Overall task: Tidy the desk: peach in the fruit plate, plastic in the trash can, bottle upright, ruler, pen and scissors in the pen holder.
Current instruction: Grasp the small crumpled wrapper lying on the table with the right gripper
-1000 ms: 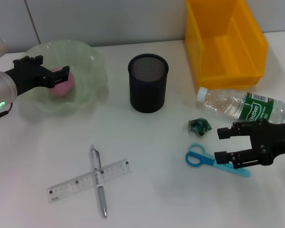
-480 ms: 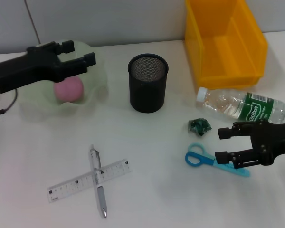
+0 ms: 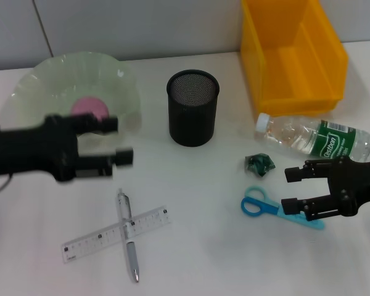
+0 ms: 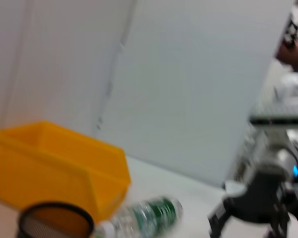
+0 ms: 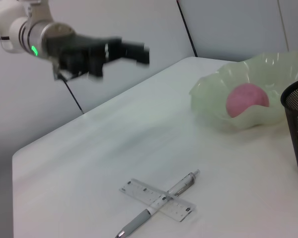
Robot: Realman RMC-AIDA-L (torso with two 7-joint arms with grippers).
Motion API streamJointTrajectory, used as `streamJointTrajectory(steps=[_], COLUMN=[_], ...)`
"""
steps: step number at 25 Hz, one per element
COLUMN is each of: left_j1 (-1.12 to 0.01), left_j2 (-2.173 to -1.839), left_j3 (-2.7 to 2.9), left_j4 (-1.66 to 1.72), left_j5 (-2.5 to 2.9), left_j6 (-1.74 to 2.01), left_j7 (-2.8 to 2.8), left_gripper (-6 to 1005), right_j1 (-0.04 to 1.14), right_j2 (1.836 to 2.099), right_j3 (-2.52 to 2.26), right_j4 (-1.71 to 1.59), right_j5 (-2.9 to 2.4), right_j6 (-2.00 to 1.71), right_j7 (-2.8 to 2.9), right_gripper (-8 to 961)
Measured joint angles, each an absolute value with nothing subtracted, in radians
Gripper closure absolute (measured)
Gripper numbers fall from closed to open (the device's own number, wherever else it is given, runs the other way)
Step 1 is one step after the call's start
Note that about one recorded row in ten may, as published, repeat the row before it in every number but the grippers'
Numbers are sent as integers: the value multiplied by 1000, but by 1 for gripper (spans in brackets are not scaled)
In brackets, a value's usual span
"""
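On the plain white desk (image 3: 191,246) a matte pink peach (image 3: 90,107) sits in the pale green scalloped glass fruit plate (image 3: 120,77), the black left gripper (image 3: 120,139) (fingers spread) hovers nearer than it, above a silver pen (image 3: 127,235) crossing a clear plastic ruler (image 3: 95,237).

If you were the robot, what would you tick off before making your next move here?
1. Peach in the fruit plate: ok, it lies inside.
2. Left tool empty and open: ok; it hangs above the desk between the plate and the pen.
3. Pen and ruler easy to lift singly: not ok, they lie crossed.
4. Right tool lined up on the scissors: not ok, it is open but high above the desk, with only one finger across them in view.
5. Bottle upright: not ok, it lies on its side.
6. Plastic scrap in the trash can: not ok, it lies on the desk.
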State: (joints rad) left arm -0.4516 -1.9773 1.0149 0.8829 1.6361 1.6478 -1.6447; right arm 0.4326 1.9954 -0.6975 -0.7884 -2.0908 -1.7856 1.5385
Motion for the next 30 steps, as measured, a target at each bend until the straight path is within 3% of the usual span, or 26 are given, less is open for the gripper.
streamJointTrajectory(steps=[3, 4, 9, 10, 16, 25, 30], left_j1=[-450, -459, -466, -471, -470, -473, -473], left_j2=[-1986, -2020, -2034, -2056, -2059, -2060, -2062], left_j3=[1015, 1010, 1009, 1004, 1004, 987, 986], left_j4=[883, 880, 877, 874, 872, 856, 851], left_j5=[1662, 1788, 1842, 1902, 1899, 1895, 1888], left_j6=[1659, 1651, 1634, 1615, 1616, 1620, 1617], left_j7=[-1623, -1581, -1573, -1553, -1547, -1546, -1545], left_gripper=[193, 193, 194, 194, 194, 194, 194], right_j1=[433, 433, 433, 432, 432, 443, 498], right_j2=[1995, 1995, 1994, 1994, 2005, 2058, 2062], right_j3=[-698, -698, -700, -701, -689, -668, -706], right_j4=[-788, -788, -788, -788, -800, -935, -952], right_j5=[-2091, -2091, -2091, -2091, -2080, -2050, -2163], right_j6=[-1788, -1790, -1791, -1791, -1791, -1628, -1529], right_j7=[1539, 1539, 1537, 1536, 1508, 1532, 1637], right_gripper=[250, 250, 253, 254, 258, 263, 267])
